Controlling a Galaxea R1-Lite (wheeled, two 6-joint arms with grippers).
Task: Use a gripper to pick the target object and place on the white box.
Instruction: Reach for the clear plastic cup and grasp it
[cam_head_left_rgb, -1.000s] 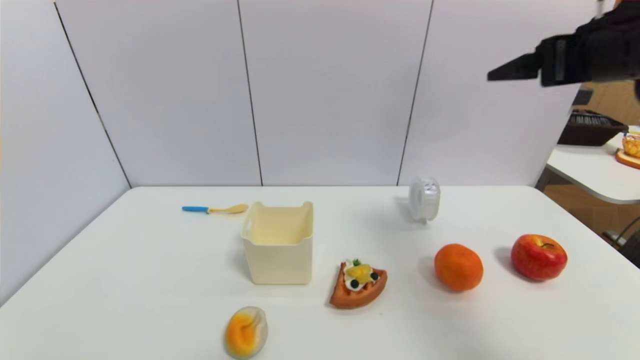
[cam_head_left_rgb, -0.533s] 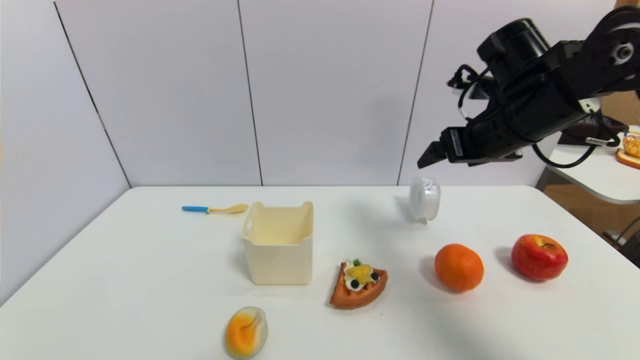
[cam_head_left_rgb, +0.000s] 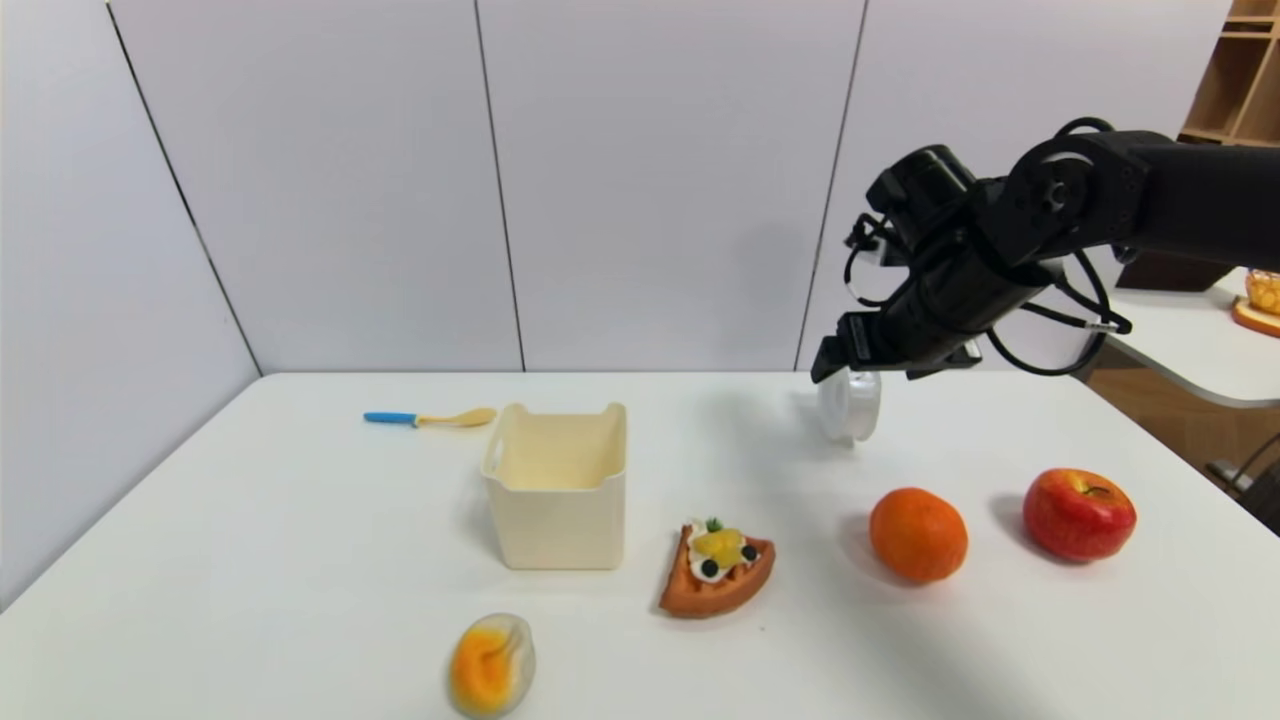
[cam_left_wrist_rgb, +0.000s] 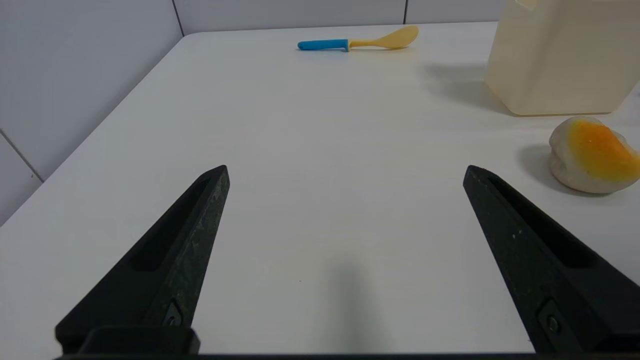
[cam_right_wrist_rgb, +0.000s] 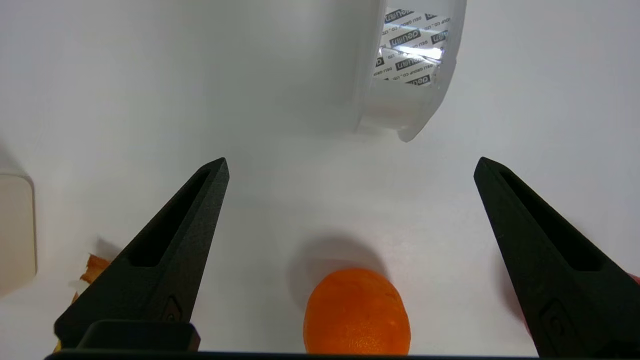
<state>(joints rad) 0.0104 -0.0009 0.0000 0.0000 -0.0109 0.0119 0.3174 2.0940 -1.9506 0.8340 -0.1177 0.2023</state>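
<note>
The target object, a small white round reel, stands on edge at the back right of the table; its printed core also shows in the right wrist view. My right gripper hovers just above it, tilted down, and is open with nothing between its fingers. The cream-white box stands left of centre, open side up. My left gripper is open low over the bare table near the front left, with the white box ahead of it. The left arm is out of the head view.
An orange and a red apple lie in front of the reel. A waffle slice sits right of the box, a yellow-white lump near the front edge, and a blue-handled spoon at the back left. A side table stands to the right.
My right arm has swung down and to the left from the upper right corner to just above the target object. Its jaws stayed open. Nothing on the table has moved.
</note>
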